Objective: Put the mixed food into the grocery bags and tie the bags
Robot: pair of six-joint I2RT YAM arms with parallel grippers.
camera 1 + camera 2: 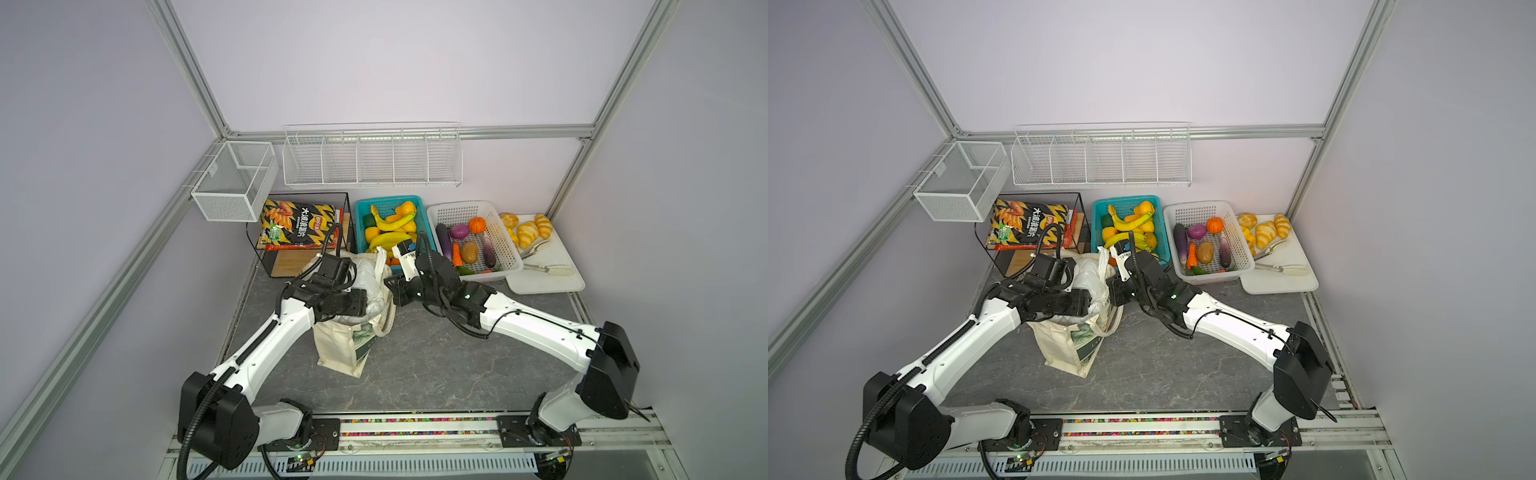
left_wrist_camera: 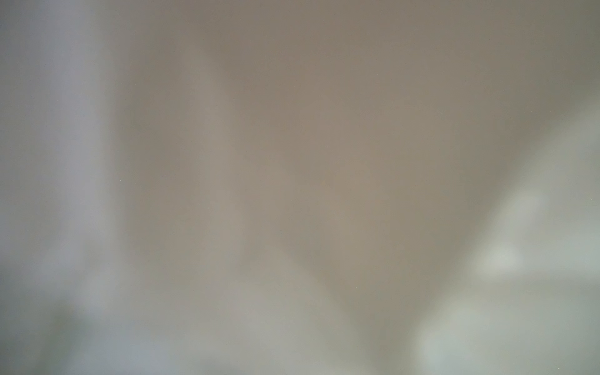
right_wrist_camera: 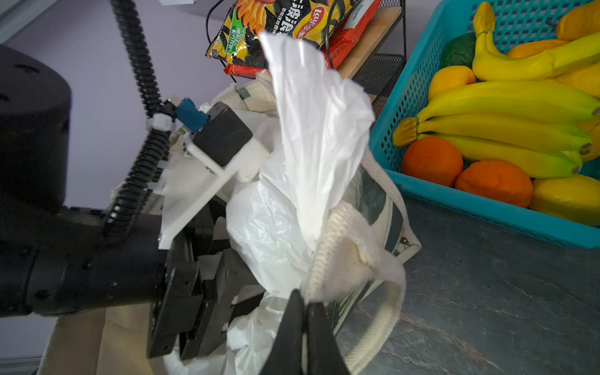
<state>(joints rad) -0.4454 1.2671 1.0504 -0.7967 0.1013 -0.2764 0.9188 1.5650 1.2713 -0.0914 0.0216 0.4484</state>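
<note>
1. Because the left wrist view is only a pale blur, I read the left gripper [image 3: 238, 292] from the right wrist view. It is sunk in the mouth of the canvas tote [image 1: 336, 353], jaws apart, tips buried in the white plastic bag [image 3: 318, 130]. Whether they press any film, I cannot tell.
2. The right gripper [image 3: 303, 302] is clamped on the rope handle [image 3: 324, 240] at the tote's rim, and some film looks pinched along with it.
3. The plastic bag sits inside the tote, one loop poking up above it. No mixed food is visible; I presume it is inside.
4. Risk: a sideways pull on the handle tips the tote, since it stands slumped and unbraced.
5. Risk: the pinched film tears, or drags the inner bag out of the tote.
6. Risk: the left fingers snag film when backing out. Both wrists also crowd the tote's mouth and could collide.
</note>
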